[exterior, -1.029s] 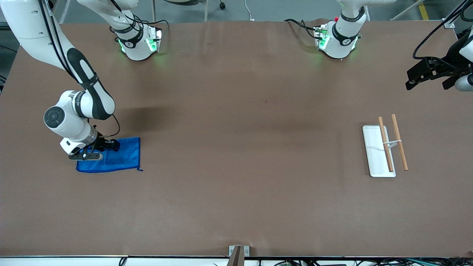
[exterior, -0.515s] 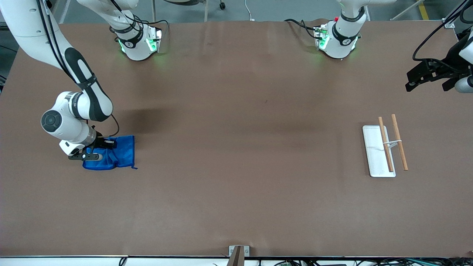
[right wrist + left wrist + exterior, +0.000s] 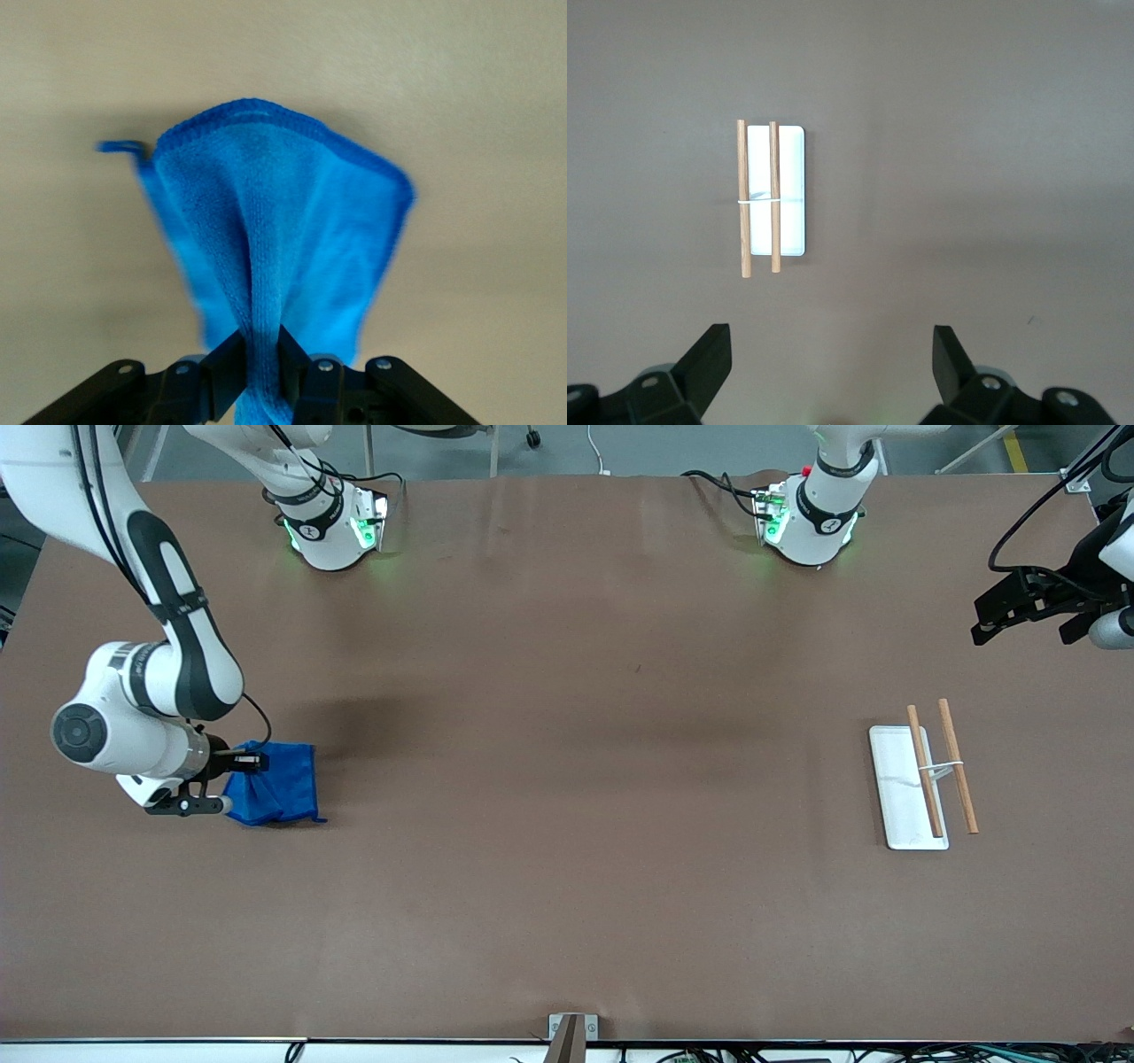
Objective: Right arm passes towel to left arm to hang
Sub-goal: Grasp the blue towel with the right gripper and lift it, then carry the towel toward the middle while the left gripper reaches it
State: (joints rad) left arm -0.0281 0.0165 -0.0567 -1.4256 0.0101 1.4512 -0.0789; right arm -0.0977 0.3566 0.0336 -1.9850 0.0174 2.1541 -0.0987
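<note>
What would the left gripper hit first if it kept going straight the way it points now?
Probably bare table: the open left gripper points down at it, and the white rack with two wooden rods lies off to one side.

A brown worktop fills the view; grey floor with a yellow line shows past its top edge.

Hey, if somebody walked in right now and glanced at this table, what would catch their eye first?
The bright blue towel stands out, bunched and pinched in the right gripper at the right arm's end of the table. Next, the white rack with two wooden rods at the left arm's end, where the open left gripper hangs above the table, waiting.
</note>
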